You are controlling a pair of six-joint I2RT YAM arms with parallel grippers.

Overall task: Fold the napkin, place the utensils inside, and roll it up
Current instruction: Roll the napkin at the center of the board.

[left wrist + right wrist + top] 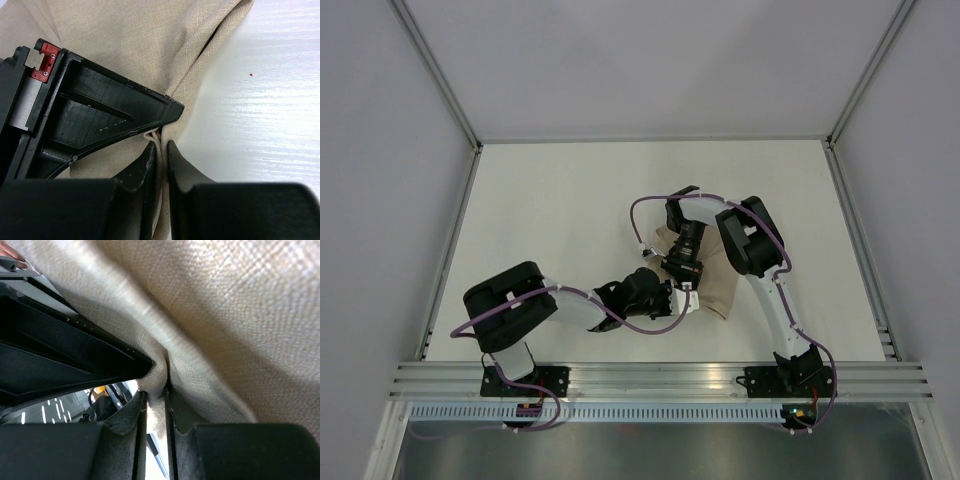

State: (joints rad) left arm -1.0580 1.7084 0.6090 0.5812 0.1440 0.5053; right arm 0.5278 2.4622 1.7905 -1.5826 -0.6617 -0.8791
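Observation:
The beige napkin (712,285) lies bunched on the white table, mostly under the two arms. My left gripper (682,300) is shut on a folded edge of it; in the left wrist view the cloth (125,45) is pinched between the jaws (161,150). My right gripper (680,282) is shut on the same bunched cloth (240,315), with fabric squeezed between its fingers (156,399). Both grippers meet tip to tip at the napkin's near left corner. The utensils are out of view.
The white table (570,220) has grey enclosure walls on three sides. An aluminium rail (660,380) runs along the near edge by the arm bases.

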